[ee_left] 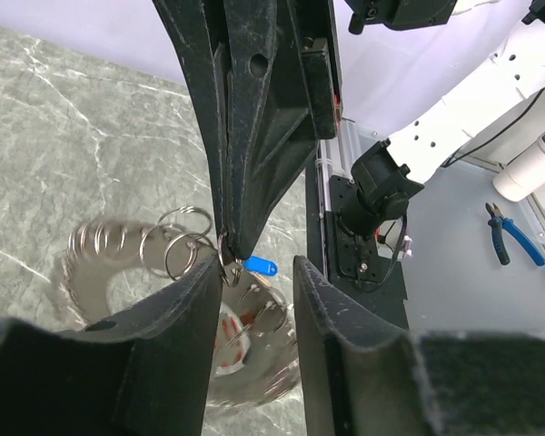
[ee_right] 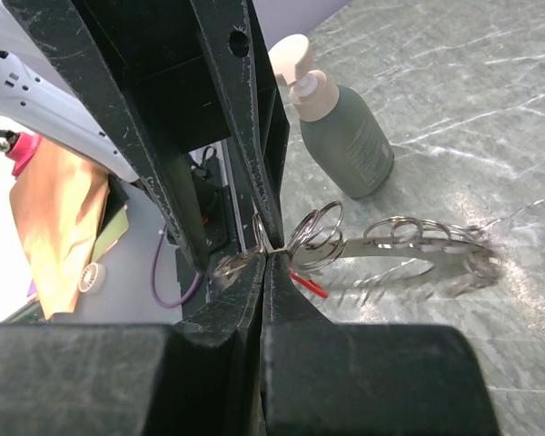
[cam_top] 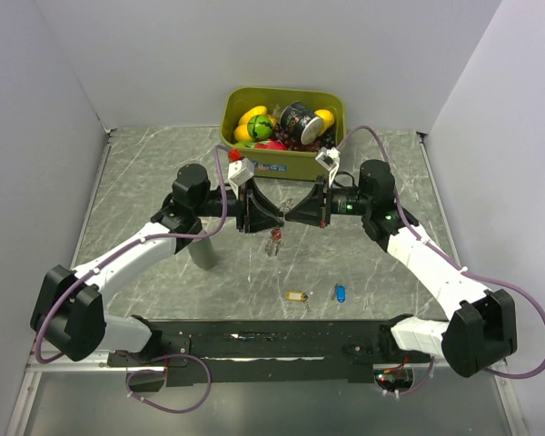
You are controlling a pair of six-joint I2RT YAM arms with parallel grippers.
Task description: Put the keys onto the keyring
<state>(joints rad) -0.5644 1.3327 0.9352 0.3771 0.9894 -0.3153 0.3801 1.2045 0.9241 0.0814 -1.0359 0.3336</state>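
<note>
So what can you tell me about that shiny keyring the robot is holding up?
The keyring is a big silvery metal loop with several smaller wire rings strung along it. It hangs in the air above the grey table, between the two arms, and part of it looks blurry. The right gripper is pinched shut on it. The left gripper is open right beside it. A red key dangles just under it.
</note>
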